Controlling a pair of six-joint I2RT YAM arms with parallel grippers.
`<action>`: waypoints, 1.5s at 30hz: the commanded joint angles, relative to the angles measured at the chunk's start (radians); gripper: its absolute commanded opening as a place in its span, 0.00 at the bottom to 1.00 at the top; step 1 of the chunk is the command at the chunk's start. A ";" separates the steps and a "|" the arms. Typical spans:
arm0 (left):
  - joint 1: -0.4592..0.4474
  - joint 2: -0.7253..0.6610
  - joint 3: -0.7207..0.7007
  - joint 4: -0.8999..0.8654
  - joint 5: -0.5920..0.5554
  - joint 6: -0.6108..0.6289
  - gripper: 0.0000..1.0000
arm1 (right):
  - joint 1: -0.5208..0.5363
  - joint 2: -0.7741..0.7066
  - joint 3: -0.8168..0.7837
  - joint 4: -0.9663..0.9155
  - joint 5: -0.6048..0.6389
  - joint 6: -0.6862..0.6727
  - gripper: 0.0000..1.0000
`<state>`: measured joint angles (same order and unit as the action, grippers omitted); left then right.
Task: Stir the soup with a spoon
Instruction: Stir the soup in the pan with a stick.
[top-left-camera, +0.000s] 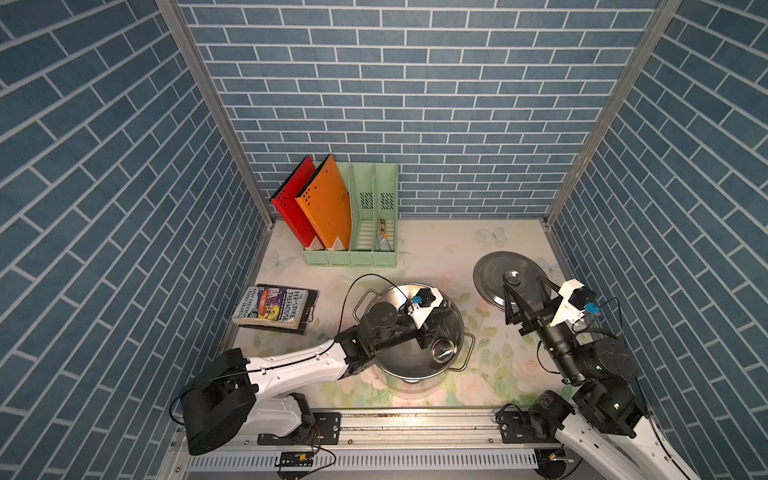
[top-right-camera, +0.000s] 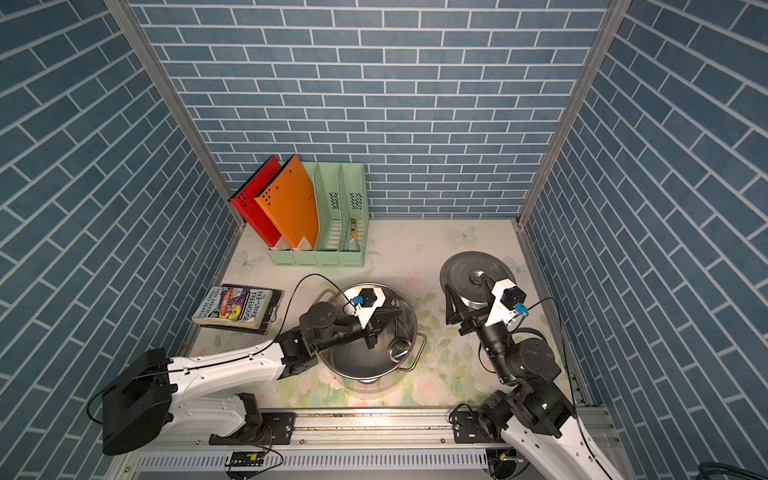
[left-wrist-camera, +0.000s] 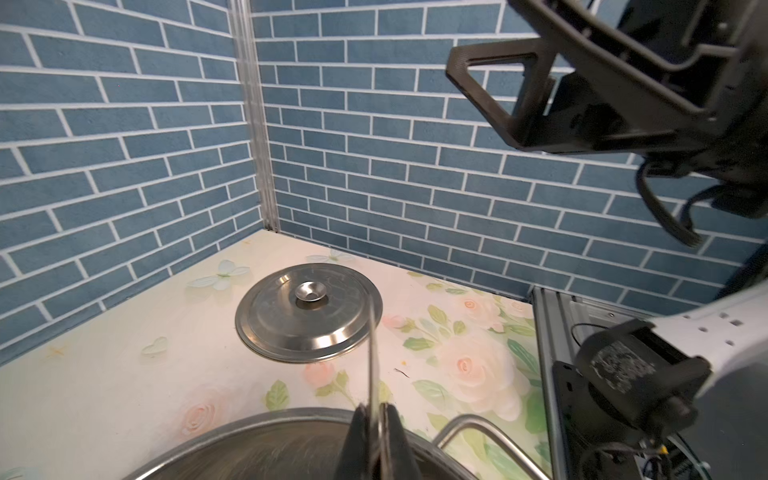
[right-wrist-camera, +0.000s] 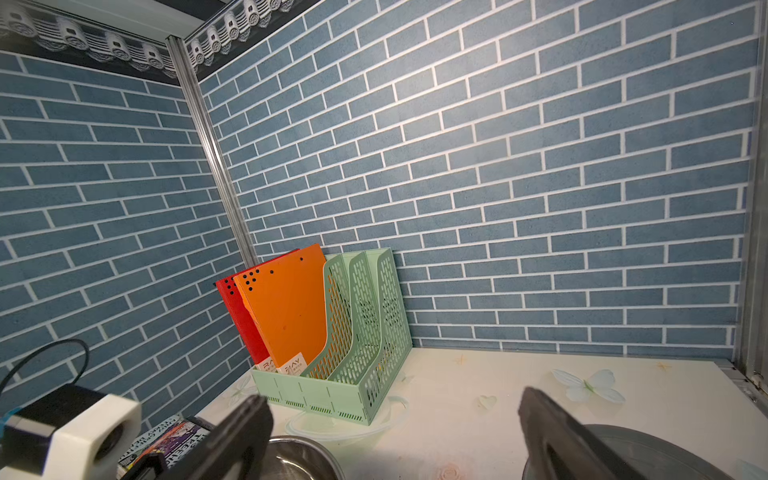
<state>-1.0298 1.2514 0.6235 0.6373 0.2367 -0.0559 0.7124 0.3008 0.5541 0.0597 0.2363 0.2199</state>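
Note:
A steel pot (top-left-camera: 405, 359) (top-right-camera: 353, 363) stands mid-table, and its rim (left-wrist-camera: 266, 419) fills the low edge of the left wrist view. My left gripper (top-left-camera: 424, 343) (top-right-camera: 371, 343) (left-wrist-camera: 374, 409) hangs over the pot, shut on the thin handle of the spoon (left-wrist-camera: 371, 353). The spoon's small round bowl (top-left-camera: 441, 349) (top-right-camera: 399, 348) sits low inside the pot by its right wall. No soup is in view; the pot floor looks like bare steel. My right gripper (top-left-camera: 523, 286) (top-right-camera: 465, 286) (right-wrist-camera: 390, 415) stands open and empty high above the near edge of the pot lid.
The round steel lid (top-left-camera: 490, 266) (top-right-camera: 457, 266) (left-wrist-camera: 291, 328) (right-wrist-camera: 648, 449) lies flat at the right back. A green file rack (top-left-camera: 361, 253) with red and orange folders stands at the back wall. A book (top-left-camera: 274, 309) lies at the left. Blue brick walls enclose three sides.

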 joint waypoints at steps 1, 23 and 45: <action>-0.022 -0.071 -0.036 -0.085 0.046 -0.026 0.00 | 0.003 -0.006 -0.016 0.019 0.010 -0.008 0.97; -0.016 -0.452 -0.047 -0.776 -0.727 -0.212 0.00 | 0.002 0.048 -0.031 0.089 -0.026 -0.005 0.97; 0.080 -0.039 0.108 -0.125 -0.505 0.077 0.00 | 0.002 0.002 -0.025 0.037 -0.008 -0.020 0.97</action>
<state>-0.9543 1.1698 0.6823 0.3309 -0.3744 -0.0284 0.7124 0.3202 0.5243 0.1093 0.2214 0.2199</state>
